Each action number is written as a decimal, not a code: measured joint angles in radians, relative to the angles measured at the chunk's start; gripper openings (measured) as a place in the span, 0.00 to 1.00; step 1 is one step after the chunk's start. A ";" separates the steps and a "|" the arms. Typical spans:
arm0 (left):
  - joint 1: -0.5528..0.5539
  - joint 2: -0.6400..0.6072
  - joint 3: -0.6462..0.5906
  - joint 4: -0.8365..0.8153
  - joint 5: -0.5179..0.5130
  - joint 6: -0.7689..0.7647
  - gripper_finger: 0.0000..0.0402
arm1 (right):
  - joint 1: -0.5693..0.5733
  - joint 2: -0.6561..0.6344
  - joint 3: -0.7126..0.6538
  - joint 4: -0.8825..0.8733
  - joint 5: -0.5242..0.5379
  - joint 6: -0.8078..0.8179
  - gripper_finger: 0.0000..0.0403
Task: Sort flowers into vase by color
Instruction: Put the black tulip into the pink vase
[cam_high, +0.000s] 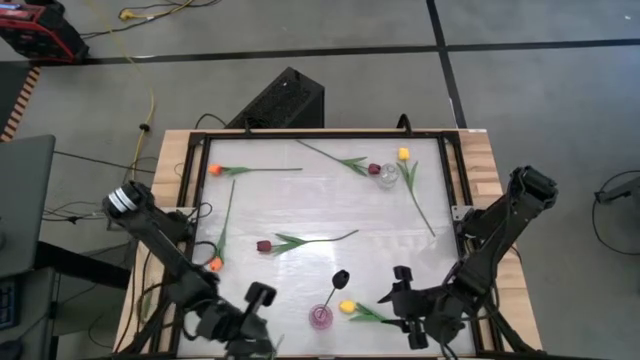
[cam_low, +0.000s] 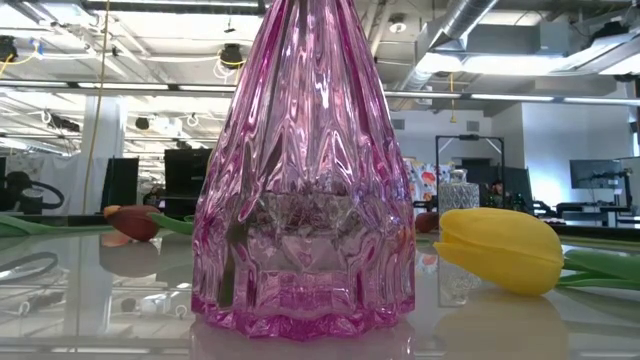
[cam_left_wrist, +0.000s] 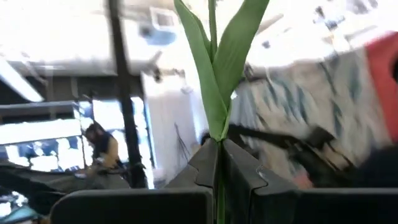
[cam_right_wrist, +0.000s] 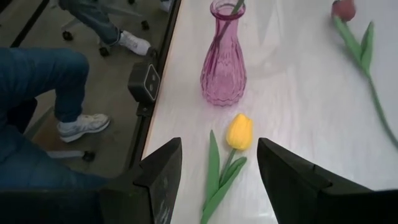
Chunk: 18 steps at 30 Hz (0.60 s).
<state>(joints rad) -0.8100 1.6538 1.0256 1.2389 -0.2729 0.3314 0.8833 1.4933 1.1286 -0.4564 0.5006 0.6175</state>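
**Eight stems in play, two vases, both arms at the near edge**

Count the flowers on the table (cam_high: 330, 200). There are two orange tulips (cam_high: 214, 170) toward the left edge and a dark red tulip (cam_high: 263, 245) lying mid-table. A yellow one (cam_high: 403, 154) and another dark red head (cam_high: 375, 169) sit beside the clear vase (cam_high: 387, 178) near the far right corner. The near-black tulip (cam_high: 341, 277) stands in the pink vase (cam_high: 320, 318) at the near edge. A second yellow tulip (cam_right_wrist: 239, 132) lies flat just right of that pink vase.

An eighth flower is up in the left gripper (cam_left_wrist: 219, 149). Its fingers are pressed together on the held stem (cam_left_wrist: 214, 74), which stands upright with its leaves fanning and its head out of sight. That arm reaches along the left edge to the near left corner.

The right gripper (cam_right_wrist: 217, 162) comes in from the right edge. It hangs well above the table by the stem end of the lying yellow tulip with its fingers spread wide either side and gripping nothing.
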 joint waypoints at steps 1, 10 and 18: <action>0.012 0.026 0.000 0.056 0.000 -0.003 0.00 | 0.006 0.000 0.000 0.001 0.015 0.004 0.58; 0.159 0.178 0.000 0.288 0.137 -0.156 0.00 | 0.058 0.000 0.000 0.001 0.094 0.012 0.58; 0.196 0.244 -0.001 0.328 0.122 -0.198 0.00 | 0.066 0.000 0.000 -0.008 0.101 0.004 0.58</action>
<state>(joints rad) -0.6136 1.8980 1.0248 1.5670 -0.1510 0.1336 0.9493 1.4933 1.1286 -0.4641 0.6012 0.6216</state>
